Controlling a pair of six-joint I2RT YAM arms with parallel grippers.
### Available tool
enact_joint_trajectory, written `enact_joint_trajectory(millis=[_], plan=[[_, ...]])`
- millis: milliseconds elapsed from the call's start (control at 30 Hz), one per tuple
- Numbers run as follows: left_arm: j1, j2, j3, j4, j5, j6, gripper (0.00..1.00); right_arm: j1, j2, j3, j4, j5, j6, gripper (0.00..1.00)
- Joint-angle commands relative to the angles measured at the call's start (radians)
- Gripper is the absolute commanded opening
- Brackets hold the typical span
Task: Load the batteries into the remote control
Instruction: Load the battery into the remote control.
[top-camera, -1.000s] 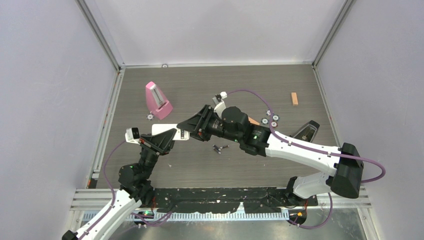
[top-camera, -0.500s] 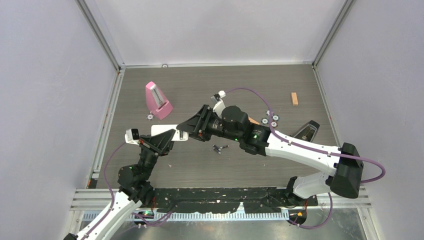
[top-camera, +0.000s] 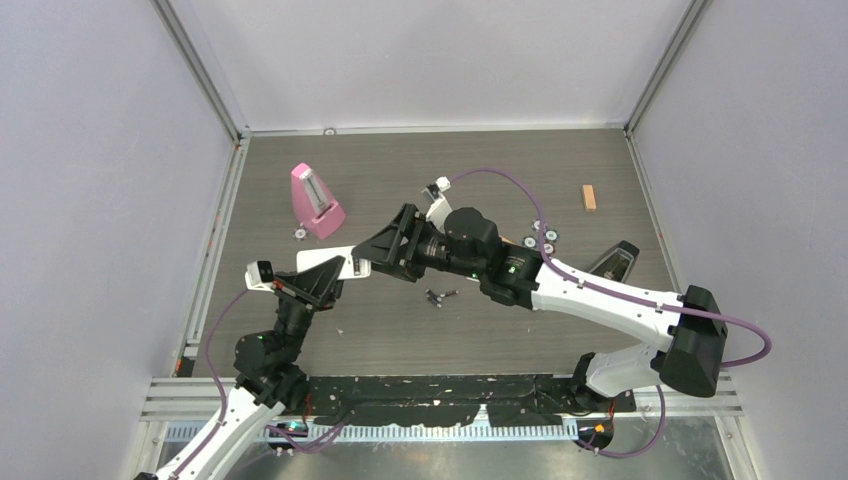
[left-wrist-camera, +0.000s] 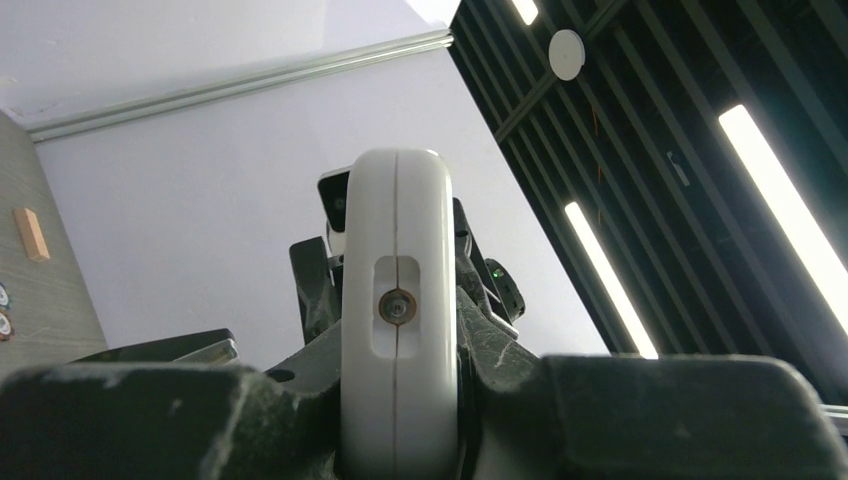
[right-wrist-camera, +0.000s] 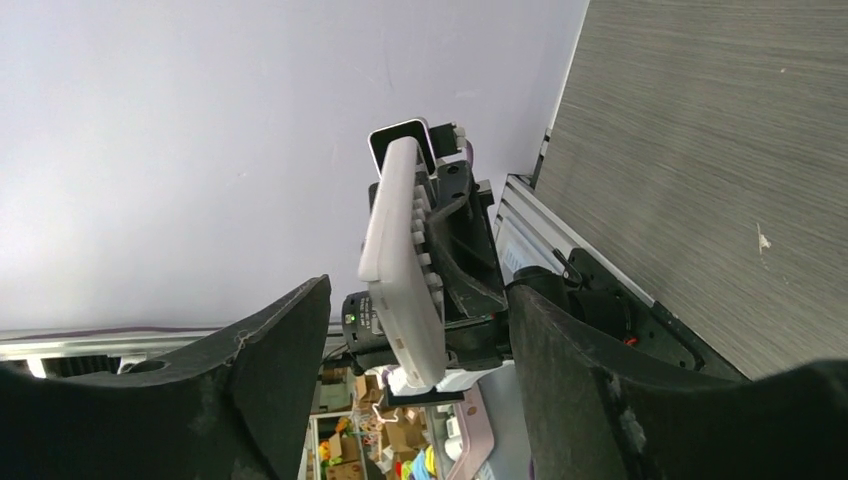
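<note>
Remote control (top-camera: 328, 262) pinched tight in left claw (top-camera: 336, 272), held over the left-centre of the table (top-camera: 560, 170). Right claw (right-wrist-camera: 418, 300) spread, one finger either side of the remote's far end, gaps both sides. Batteries (top-camera: 437, 296) on the table nearby, beside the right arm.

The batteries (top-camera: 438, 296) lie on the table (top-camera: 480, 160) right of the remote control (top-camera: 322, 261), with the metronome (top-camera: 316, 200) behind it.

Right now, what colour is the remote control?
White; the remote control shows best in the right wrist view.
</note>
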Motion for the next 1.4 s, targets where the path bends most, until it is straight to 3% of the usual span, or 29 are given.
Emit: enact_joint_trajectory(millis=[0, 433, 833, 933, 1000, 1067, 1133, 1267, 1367], plan=[[0.005, 0.000, -0.059, 0.026, -0.014, -0.010, 0.00, -0.004, -0.007, 0.069, 0.025, -0.016, -0.071, 0.69], [0.005, 0.019, -0.065, 0.038, -0.009, -0.015, 0.00, -0.004, 0.064, 0.142, -0.070, -0.055, -0.165, 0.56], [0.004, 0.009, -0.069, 0.026, -0.014, -0.020, 0.00, -0.004, 0.072, 0.138, -0.120, -0.062, -0.159, 0.11], [0.005, 0.003, -0.069, 0.023, -0.017, -0.024, 0.00, -0.004, 0.070, 0.135, -0.120, -0.057, -0.160, 0.06], [0.005, 0.001, -0.069, 0.019, -0.017, -0.022, 0.00, -0.004, 0.067, 0.133, -0.115, -0.055, -0.162, 0.10], [0.005, -0.004, -0.069, 0.014, -0.018, -0.021, 0.00, -0.004, 0.059, 0.127, -0.108, -0.046, -0.162, 0.38], [0.005, -0.009, -0.072, 0.005, -0.019, -0.019, 0.00, -0.006, 0.041, 0.120, -0.094, -0.034, -0.171, 0.55], [0.004, -0.025, -0.075, -0.016, -0.017, -0.012, 0.00, -0.010, 0.013, 0.117, -0.093, -0.020, -0.201, 0.70], [0.004, -0.039, -0.077, -0.035, -0.017, -0.007, 0.00, -0.014, 0.001, 0.115, -0.107, -0.016, -0.230, 0.71]])
